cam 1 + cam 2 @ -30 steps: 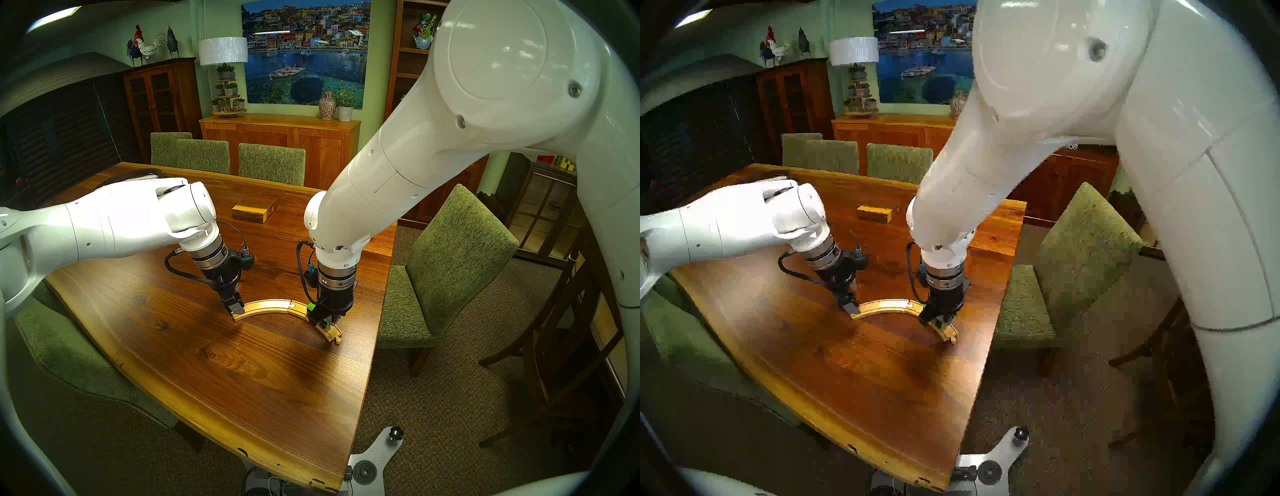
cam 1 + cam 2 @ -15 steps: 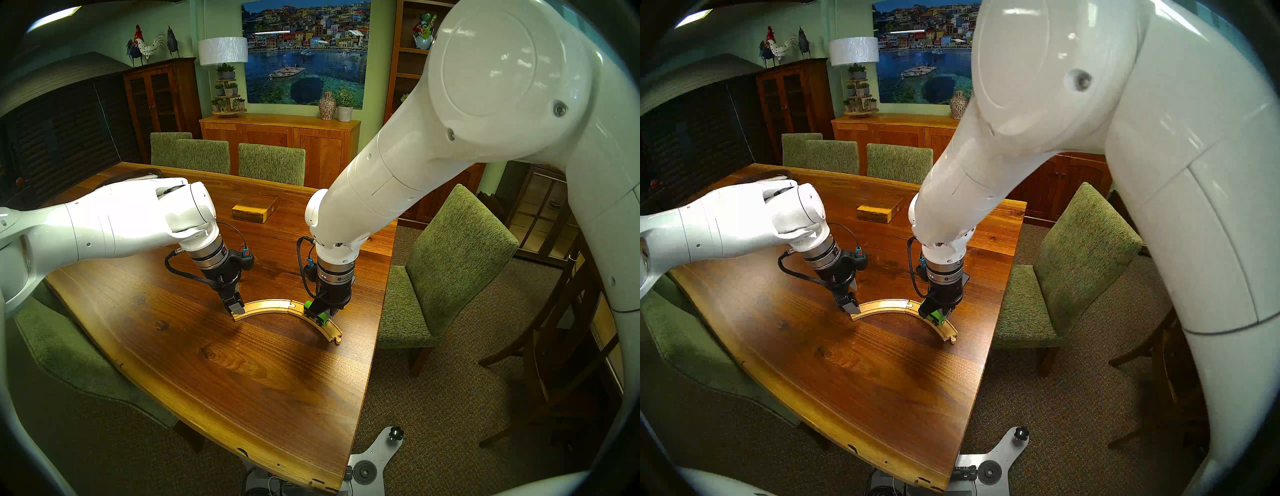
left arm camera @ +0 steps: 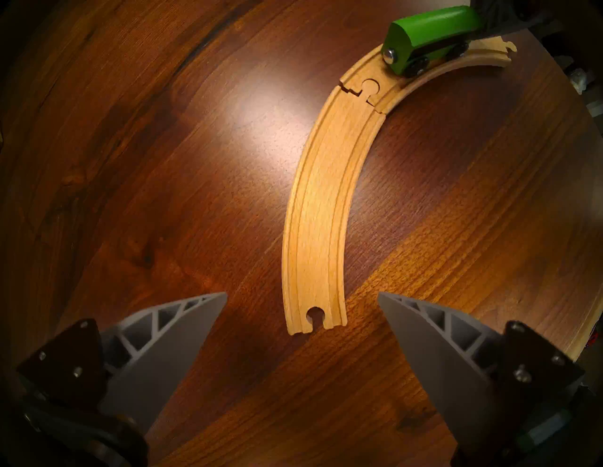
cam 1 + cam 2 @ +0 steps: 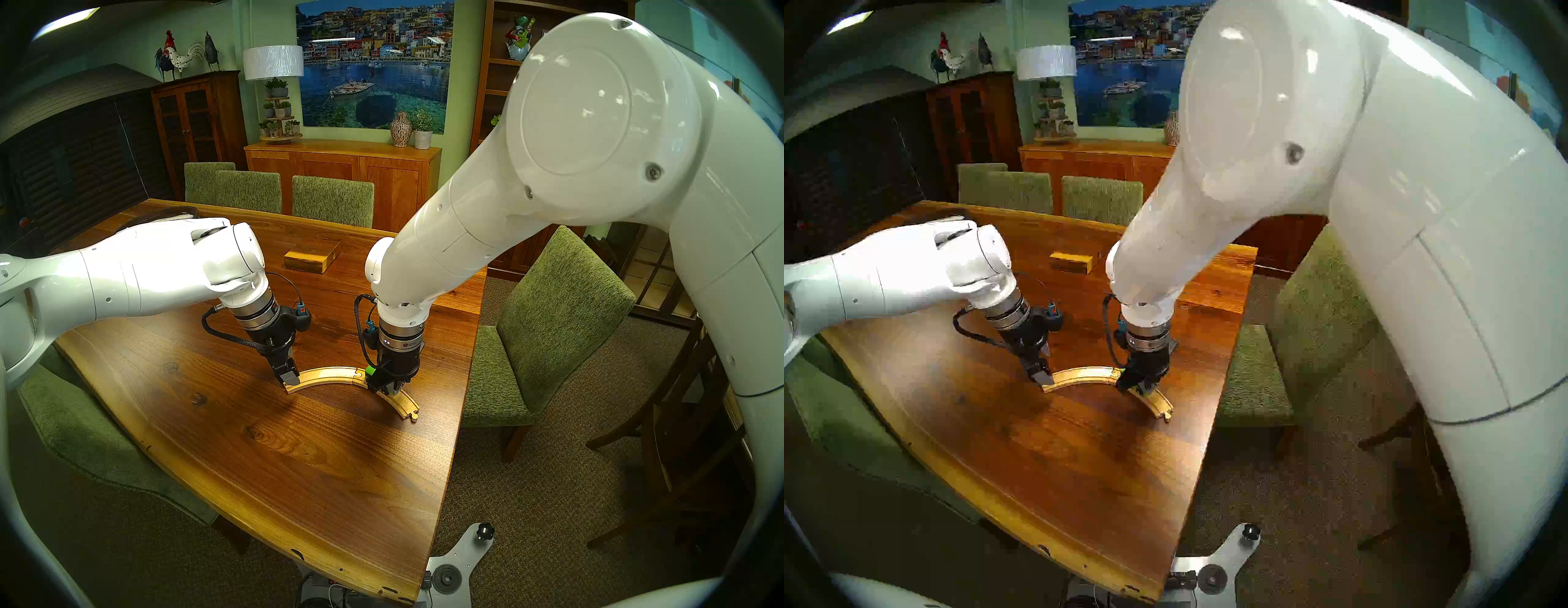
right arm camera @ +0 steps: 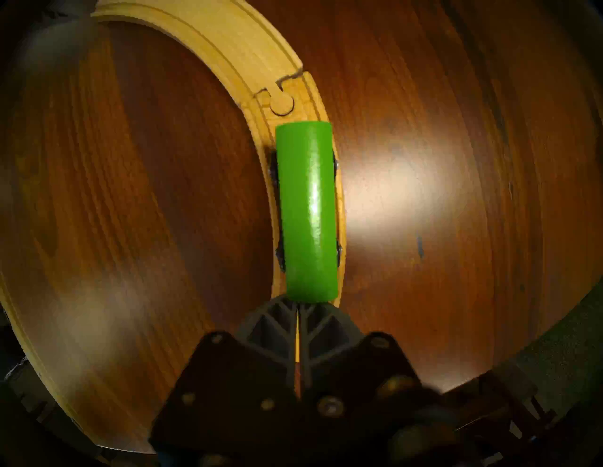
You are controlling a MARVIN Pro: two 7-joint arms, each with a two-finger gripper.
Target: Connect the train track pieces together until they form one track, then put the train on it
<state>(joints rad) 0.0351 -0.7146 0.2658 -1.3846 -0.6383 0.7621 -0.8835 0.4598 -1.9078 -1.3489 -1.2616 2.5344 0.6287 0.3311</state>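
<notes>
Two curved wooden train track pieces [image 3: 321, 208] lie flat on the dark wooden tabletop [image 4: 297, 467], joined peg-in-socket into one track [image 4: 339, 375] that arcs from the left side of the scene round to the right; the joint shows a slight step along one edge in the left wrist view, so the fit may not be fully flush. At the far left, the left arm reaches in low from the side and bends steeply down, so the left gripper [image 3: 303, 313] hangs over the free socket end of the track. Its grey fingers [image 3: 182, 329] stand wide apart, one on either side of that end, holding nothing and not touching the wood; placed so, it looks ready to steady the track if it slides. Moving right past the joint, the green train [image 5: 306, 212] sits along the second piece, just beyond the round peg, with its black wheels over the two grooves. Whether every wheel is fully seated cannot be told. Farther right, the large right arm comes down from above, its wrist pointing straight at the tabletop. The right gripper [image 5: 298, 313] has its fingers pressed together, nothing between them, with the tips against the near end of the train. That closed pose probably serves to nudge the train along the rail. A rectangular wooden box [image 4: 312, 257] rests well behind, untouched.
</notes>
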